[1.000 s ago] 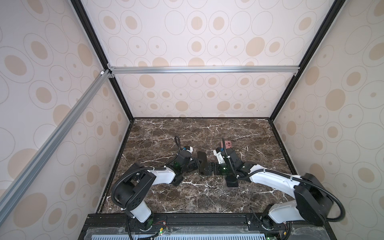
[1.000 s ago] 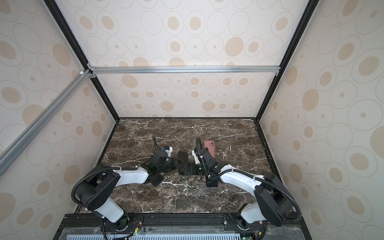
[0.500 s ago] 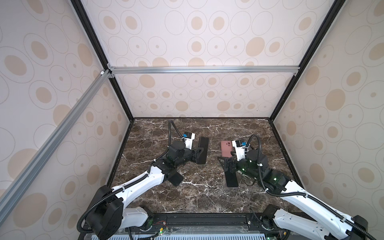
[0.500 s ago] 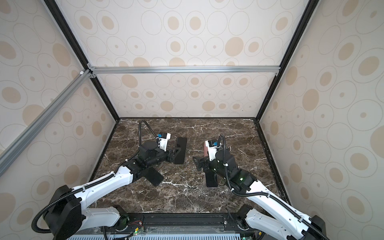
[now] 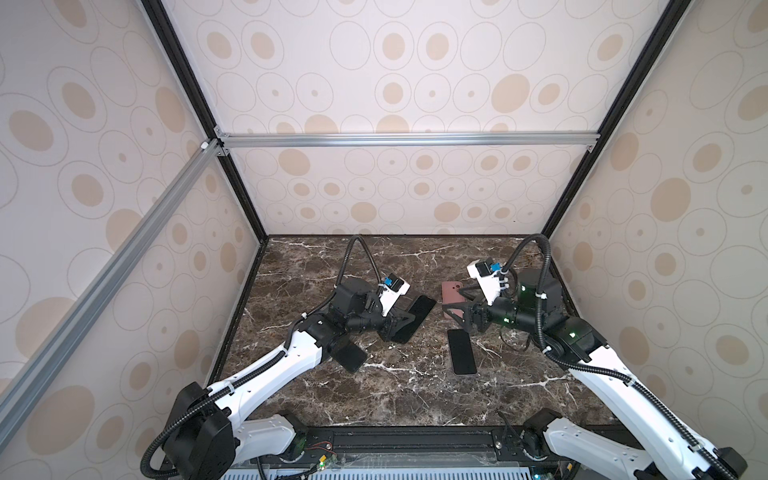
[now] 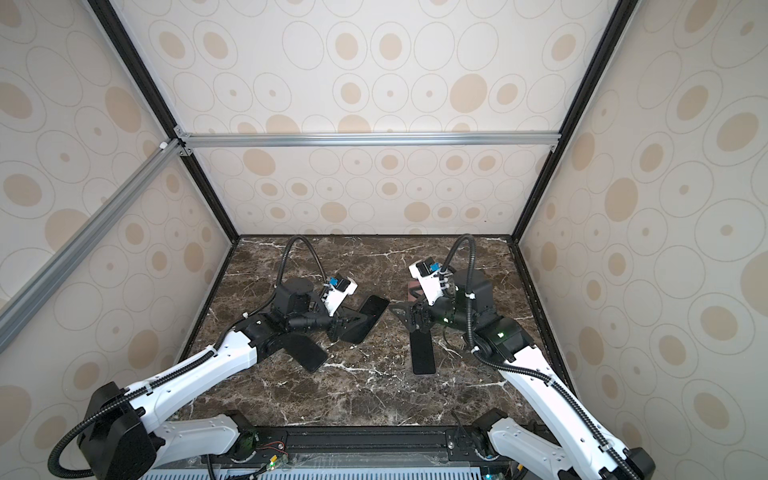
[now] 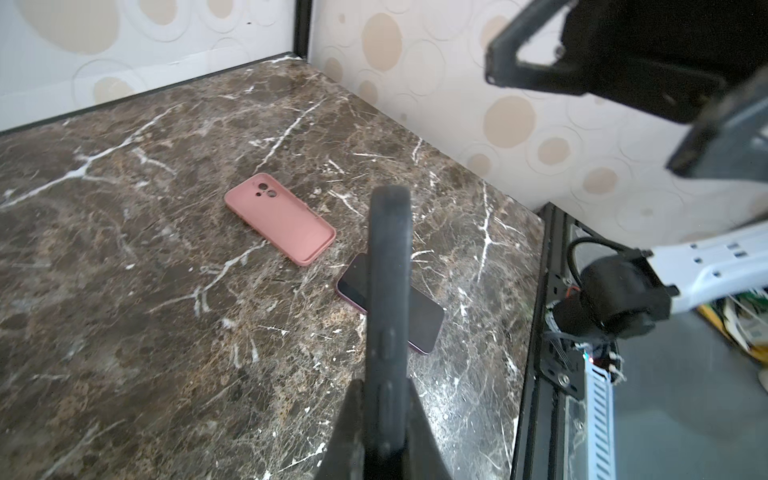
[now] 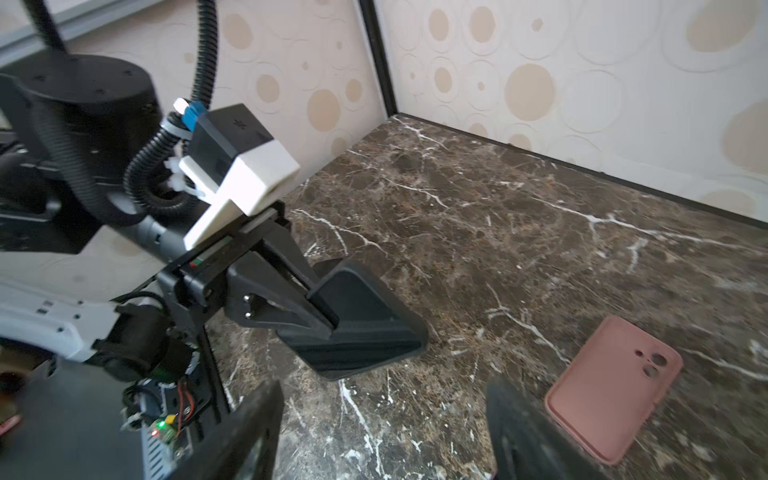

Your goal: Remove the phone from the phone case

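My left gripper is shut on the edge of a black phone case, holding it tilted above the table; the right wrist view shows its fingers clamped on the case. In the left wrist view the case stands edge-on between the jaws. The phone, dark screen up with a purple rim, lies bare on the marble right of centre. My right gripper hangs open and empty above the table near the phone's far end, its fingers spread wide.
A pink phone case lies flat on the marble behind the right gripper, also in the wrist views. A flat black slab lies under the left forearm. Patterned walls close in the back and both sides.
A second ago both grippers met low at the table's middle. They have since drawn apart and risen, the left carrying the black case. The phone has stayed on the table.
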You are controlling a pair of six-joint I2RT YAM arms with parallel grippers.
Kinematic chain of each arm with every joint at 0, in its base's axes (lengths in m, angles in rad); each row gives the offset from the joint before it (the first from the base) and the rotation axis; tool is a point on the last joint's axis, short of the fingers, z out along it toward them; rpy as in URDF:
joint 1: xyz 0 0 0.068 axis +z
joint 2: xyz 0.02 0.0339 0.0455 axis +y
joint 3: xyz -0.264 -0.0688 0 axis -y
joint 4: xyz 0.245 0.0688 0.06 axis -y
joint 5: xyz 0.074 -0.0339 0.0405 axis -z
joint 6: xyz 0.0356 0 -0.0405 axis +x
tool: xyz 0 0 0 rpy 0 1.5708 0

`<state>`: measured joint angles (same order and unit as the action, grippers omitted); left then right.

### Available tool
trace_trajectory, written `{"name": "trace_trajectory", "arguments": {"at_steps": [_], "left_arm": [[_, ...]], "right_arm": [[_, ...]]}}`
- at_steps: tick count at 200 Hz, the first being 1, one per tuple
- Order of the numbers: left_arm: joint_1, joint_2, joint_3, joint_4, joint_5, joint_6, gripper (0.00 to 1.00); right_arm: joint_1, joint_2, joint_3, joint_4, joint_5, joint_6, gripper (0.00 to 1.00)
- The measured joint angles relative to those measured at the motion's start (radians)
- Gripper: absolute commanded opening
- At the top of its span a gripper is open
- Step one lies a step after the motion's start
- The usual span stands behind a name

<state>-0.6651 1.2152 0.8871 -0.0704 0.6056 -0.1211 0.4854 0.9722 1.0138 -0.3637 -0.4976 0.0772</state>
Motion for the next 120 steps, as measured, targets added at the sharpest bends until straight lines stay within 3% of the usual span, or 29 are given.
{"name": "trace_trajectory", "arguments": {"at_steps": [24, 62, 120], "left_arm": [[-0.001, 0.000, 0.023, -0.016, 0.098, 0.063, 0.00], [-0.001, -0.011, 0.029, -0.020, 0.218, 0.113, 0.00], [-0.001, -0.017, 0.030, -0.021, 0.325, 0.140, 0.00]], "right_arm": [[-0.003, 0.047, 0.034, -0.017, -0.133, -0.022, 0.71], [-0.003, 0.072, 0.035, -0.040, -0.235, -0.061, 0.69], [-0.003, 0.103, 0.042, -0.084, -0.378, -0.145, 0.42]]}}
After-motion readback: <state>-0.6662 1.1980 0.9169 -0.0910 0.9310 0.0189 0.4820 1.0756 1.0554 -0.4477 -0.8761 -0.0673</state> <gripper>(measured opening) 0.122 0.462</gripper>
